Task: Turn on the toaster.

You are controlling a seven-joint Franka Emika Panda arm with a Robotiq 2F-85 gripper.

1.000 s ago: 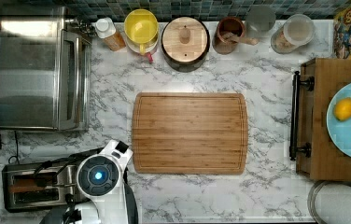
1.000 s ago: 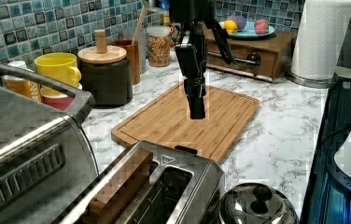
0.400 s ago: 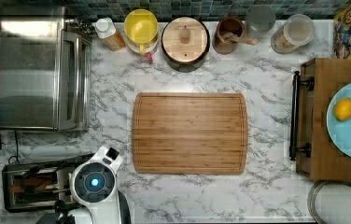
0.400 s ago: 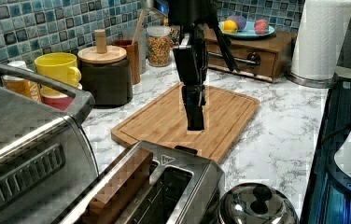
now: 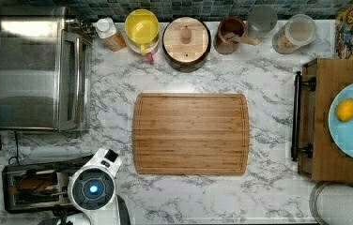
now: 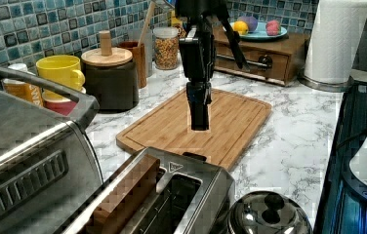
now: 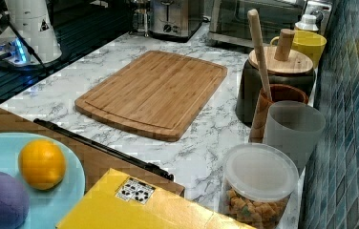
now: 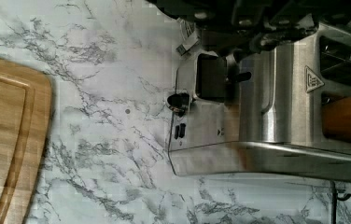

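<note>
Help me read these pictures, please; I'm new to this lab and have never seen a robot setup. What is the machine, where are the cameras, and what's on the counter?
The machine is a single robot arm; its white wrist with a glowing blue ring is seen from above. Its dark claw hangs over the small boxy stainless-steel toaster and holds nothing. One camera looks straight down, two look across the white marble counter from opposite ends, and one rides on the wrist, showing the toaster's black lever and knob close up. A brown slice sits in one slot. Also on the counter: a large steel toaster oven, a bamboo cutting board, a yellow mug and a wood-lidded dark jar.
</note>
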